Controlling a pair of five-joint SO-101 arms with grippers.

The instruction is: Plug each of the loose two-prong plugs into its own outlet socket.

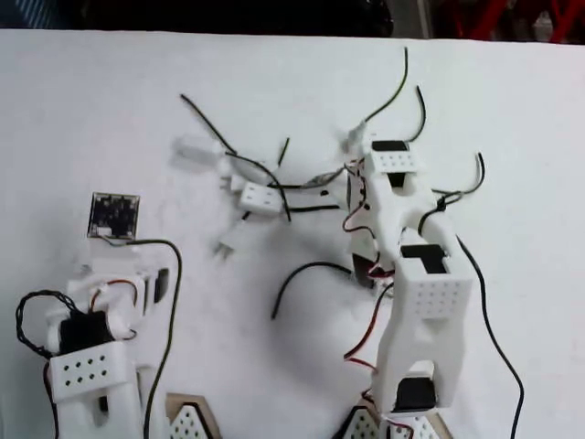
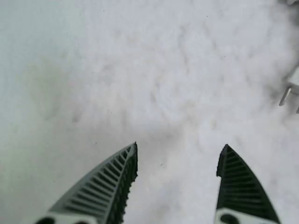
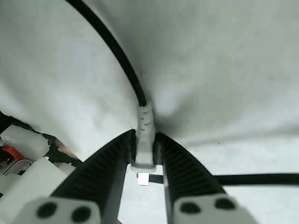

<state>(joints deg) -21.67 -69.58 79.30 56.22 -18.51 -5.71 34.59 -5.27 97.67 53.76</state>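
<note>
Table point(image 1: 82, 101): white. Plug point(image 3: 144, 122): white, with a black cord point(image 3: 110, 44). Left gripper point(image 2: 180, 148) and right gripper point(image 3: 145, 136): black, ribbed inner faces. Arm housing point(image 1: 428, 311): white with a dotted hole grid. Wires point(image 1: 375, 315): red.

Bench point(image 1: 512, 101): white, faintly mottled surface; its far edge runs straight against a dark background.
Red bars point(image 1: 498, 16): slanted, beyond the bench's far right corner.
Blue striped patch point(image 1: 26, 13): beyond the bench's far left corner.

White table point(image 1: 82, 101), outlet socket point(image 1: 260, 198), loose plug point(image 1: 225, 245), black cords point(image 1: 294, 277), square board point(image 1: 114, 215)
</note>
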